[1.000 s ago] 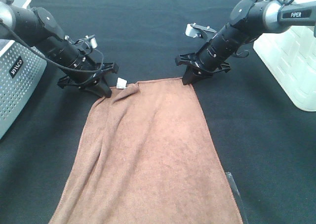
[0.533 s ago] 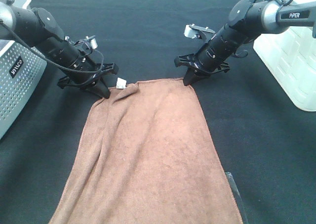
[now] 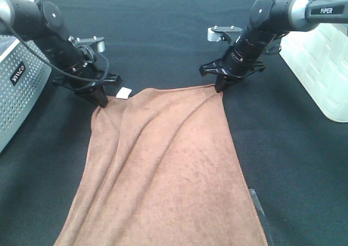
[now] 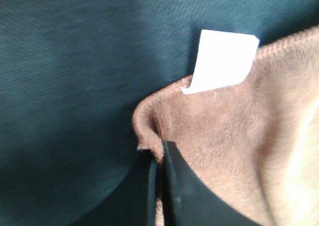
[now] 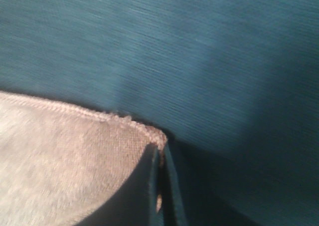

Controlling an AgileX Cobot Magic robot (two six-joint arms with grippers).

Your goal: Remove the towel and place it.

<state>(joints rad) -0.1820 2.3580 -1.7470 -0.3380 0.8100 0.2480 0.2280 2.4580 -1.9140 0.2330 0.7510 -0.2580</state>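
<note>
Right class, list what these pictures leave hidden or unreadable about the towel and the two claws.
1. Near end of the towel: cut off by the high view's bottom edge.
2. Any print on the white tag: too blurred in the left wrist view.
3. Left claw and right claw: wrist views cut off all but the shut tips.

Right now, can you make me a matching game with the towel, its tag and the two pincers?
Things:
1. towel
2. tag
3. left pincer
4. right pincer

Clues:
A. white
B. shut on the towel corner by the tag
C. brown
D. shut on the towel corner with no tag

Pairs: 1-C, 2-A, 3-B, 4-D
</note>
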